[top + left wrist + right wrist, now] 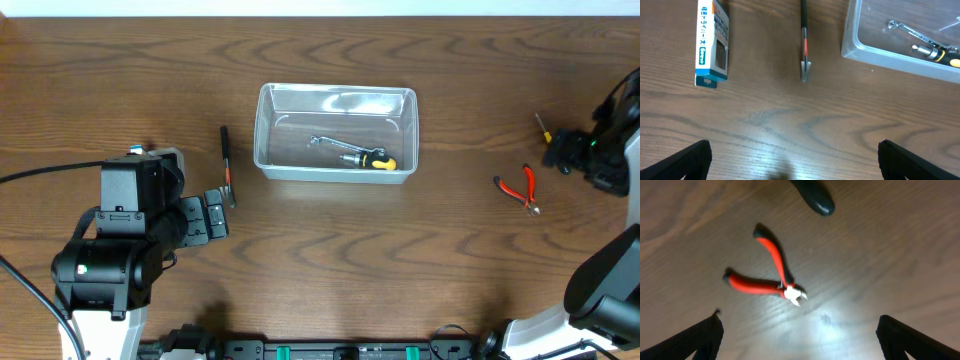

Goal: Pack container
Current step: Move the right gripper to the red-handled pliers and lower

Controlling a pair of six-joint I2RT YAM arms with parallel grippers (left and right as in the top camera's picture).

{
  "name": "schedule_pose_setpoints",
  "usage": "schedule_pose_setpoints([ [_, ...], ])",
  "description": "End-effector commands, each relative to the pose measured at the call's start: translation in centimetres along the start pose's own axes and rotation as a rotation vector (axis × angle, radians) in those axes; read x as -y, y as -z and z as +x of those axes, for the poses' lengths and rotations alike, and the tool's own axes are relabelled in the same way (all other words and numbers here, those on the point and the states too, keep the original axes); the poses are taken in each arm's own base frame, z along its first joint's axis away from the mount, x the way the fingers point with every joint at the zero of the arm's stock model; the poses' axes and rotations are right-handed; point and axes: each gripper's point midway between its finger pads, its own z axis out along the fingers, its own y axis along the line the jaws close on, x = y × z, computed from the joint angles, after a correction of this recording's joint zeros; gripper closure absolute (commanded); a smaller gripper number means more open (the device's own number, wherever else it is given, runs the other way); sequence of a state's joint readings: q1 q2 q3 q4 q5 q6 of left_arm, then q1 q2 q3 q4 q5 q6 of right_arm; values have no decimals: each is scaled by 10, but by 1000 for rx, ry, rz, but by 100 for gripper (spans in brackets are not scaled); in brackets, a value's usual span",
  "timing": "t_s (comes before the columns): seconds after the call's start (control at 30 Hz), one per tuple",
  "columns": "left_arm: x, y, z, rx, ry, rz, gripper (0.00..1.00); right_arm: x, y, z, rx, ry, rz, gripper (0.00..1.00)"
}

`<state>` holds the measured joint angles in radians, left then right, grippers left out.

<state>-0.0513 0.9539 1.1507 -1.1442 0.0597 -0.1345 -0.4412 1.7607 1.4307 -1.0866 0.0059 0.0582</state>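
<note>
The clear container (335,92) stands at the table's middle and holds a silver wrench and a tool with a yellow-and-black handle (355,155). It also shows at the top right of the left wrist view (880,54), with the tools (922,45) inside. A thin black-and-red hand tool (227,165) lies just left of the container, also in the left wrist view (804,45). My left gripper (220,214) (795,162) is open and empty, below that tool. Red-handled pliers (522,188) (767,275) lie at the right. My right gripper (555,152) (800,340) is open and empty, beside them.
A small blue-and-white box (712,42) lies left of the black-and-red tool; it peeks out by the left arm (140,151). A small screwdriver (541,125) lies near the right gripper, its dark handle end in the right wrist view (815,197).
</note>
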Motion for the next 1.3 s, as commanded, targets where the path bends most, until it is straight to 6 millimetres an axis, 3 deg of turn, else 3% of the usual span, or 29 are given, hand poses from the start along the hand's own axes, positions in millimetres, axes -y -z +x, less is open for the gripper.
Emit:
schedule_pose_setpoints([
  [0.0,-2,4,-4,14,-1,-10,2,-4,-16,4,9,41,-12,1],
  [0.3,-2,4,-4,14,-1,-10,2,-24,-55,7,63,137,-74,1],
  [0.83,-2,4,-4,14,-1,-10,2,-28,-108,12,-11,160,-73,1],
  [1.27,-2,4,-4,14,-1,-10,2,-28,-120,13,-26,168,-73,1],
])
